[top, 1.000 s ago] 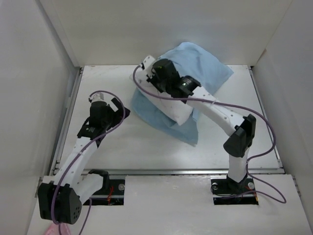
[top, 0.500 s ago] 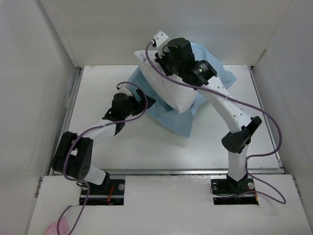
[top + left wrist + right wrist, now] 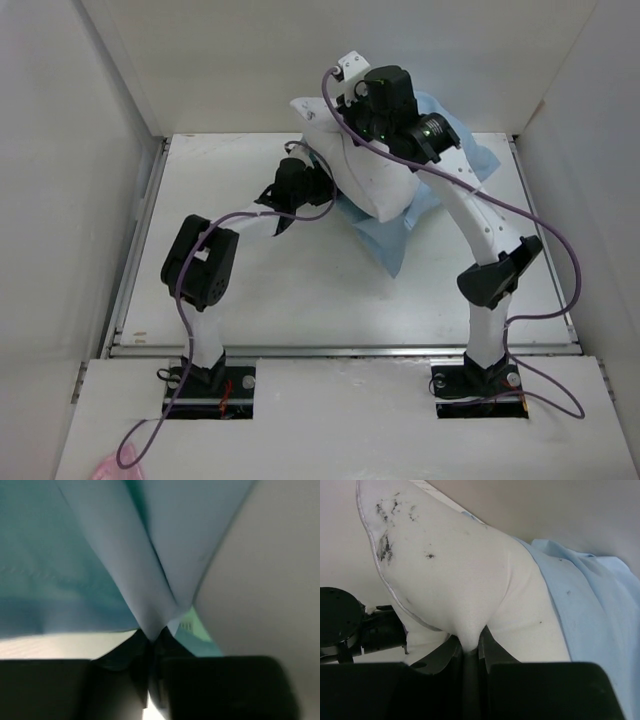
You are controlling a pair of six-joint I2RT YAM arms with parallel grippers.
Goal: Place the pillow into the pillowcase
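Grip comes first on both sides. My right gripper (image 3: 469,647) is clenched on a pinch of the plump white rectangular pillow (image 3: 372,178), soft and flecked with dark specks. It holds the far end raised and tilted over the far middle of the white table (image 3: 300,290), so the lower end sags onto the thin rumpled light blue fabric pillowcase (image 3: 392,238). I hold it high, I judge, to take its weight off the cloth and leave an end free to go into the sack.

My left gripper (image 3: 150,642) is closed tight on a fold of that blue cloth at the pillow's left side. The shiny teal-green inner face shows just beside the fold, so I take it I have the mouth's edge, ready to pull open and draw over the pillow. Whether any of the pillow is inside yet, I cannot tell; blue cloth lies against its right flank.
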